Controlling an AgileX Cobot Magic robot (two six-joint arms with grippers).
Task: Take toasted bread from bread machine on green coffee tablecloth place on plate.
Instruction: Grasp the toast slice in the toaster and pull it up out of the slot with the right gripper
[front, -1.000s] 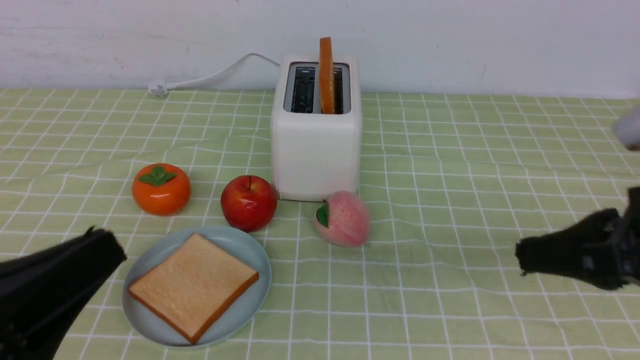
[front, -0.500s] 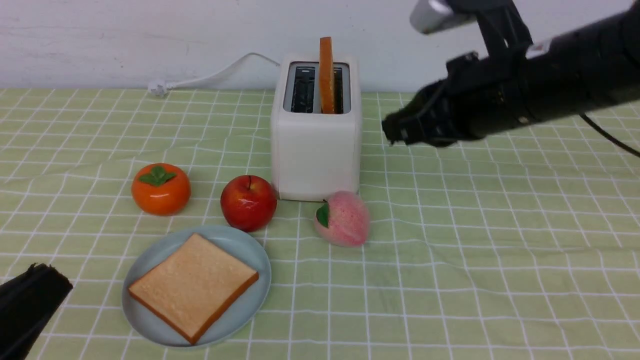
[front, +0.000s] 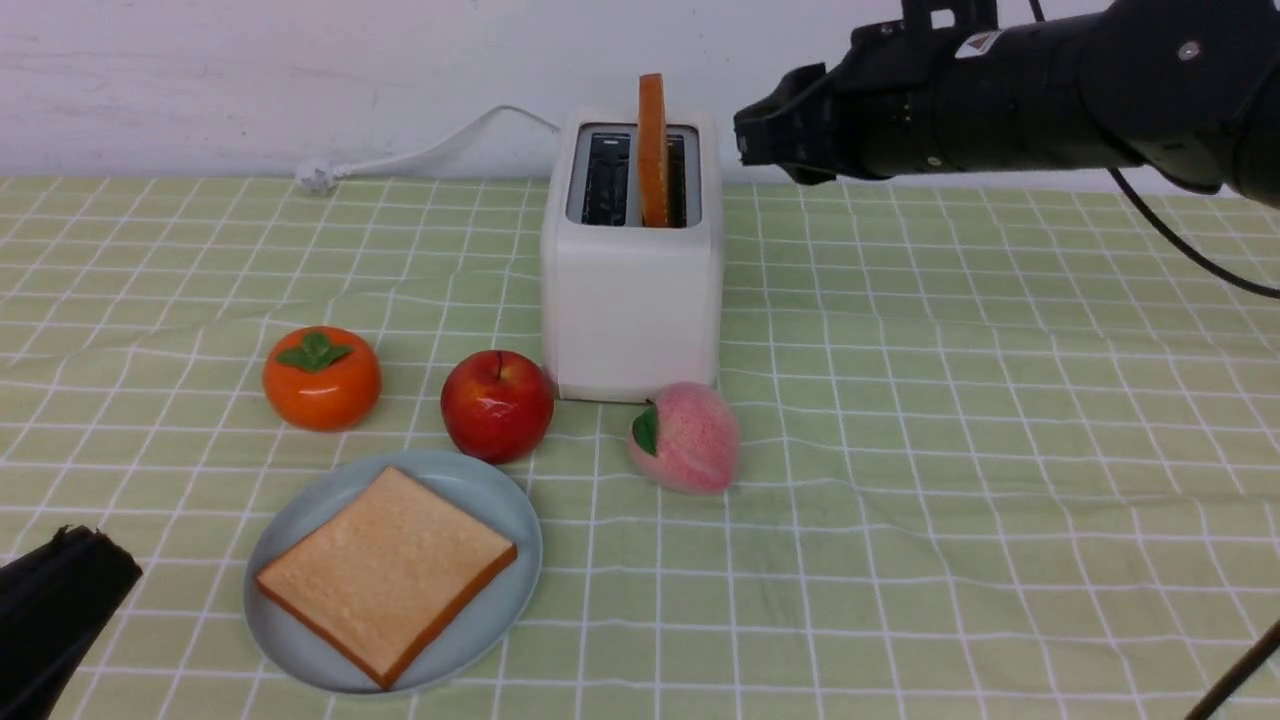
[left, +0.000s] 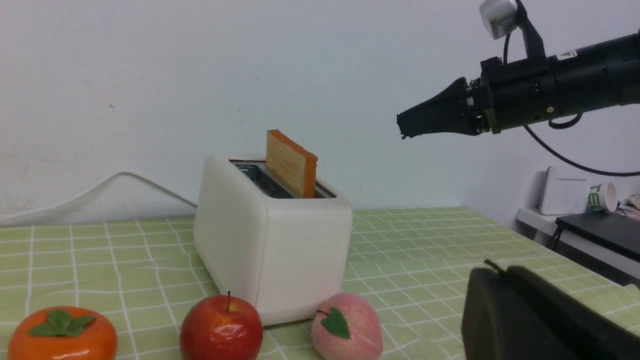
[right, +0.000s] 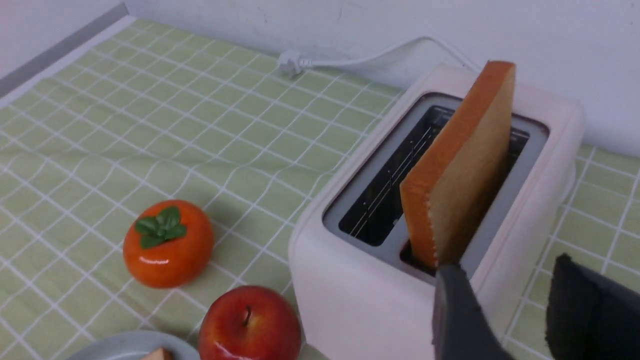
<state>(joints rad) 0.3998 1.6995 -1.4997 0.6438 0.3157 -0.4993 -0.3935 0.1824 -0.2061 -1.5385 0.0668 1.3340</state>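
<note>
**Step in hand: reaching for the second slice.** The first slice (front: 388, 572) lies flat on the plate (front: 480, 488). The second slice (front: 652, 150) stands upright in the right slot of the toaster (front: 632, 310), its upper part proud of the grey top panel.

Your right gripper (front: 760, 130) hangs just right of the second slice, at about its height and not touching it. The wrist view shows its fingers (right: 460, 310) spread with nothing between them. Your left gripper (front: 70, 590) is clenched, with nothing showing in it, raised well above the table.

The next move probably calls for you to set the jaws astride the slice's broad faces, close, and lift straight up clear of the slot.

**Materials.**
- Toast: square, with pale, finely pitted faces and a smooth orange-brown crust.
- Toaster: smooth, white and round-cornered.
- Plate: round and low-rimmed.
- Cloth (front: 950, 450): gridded and slightly wrinkled.
</note>
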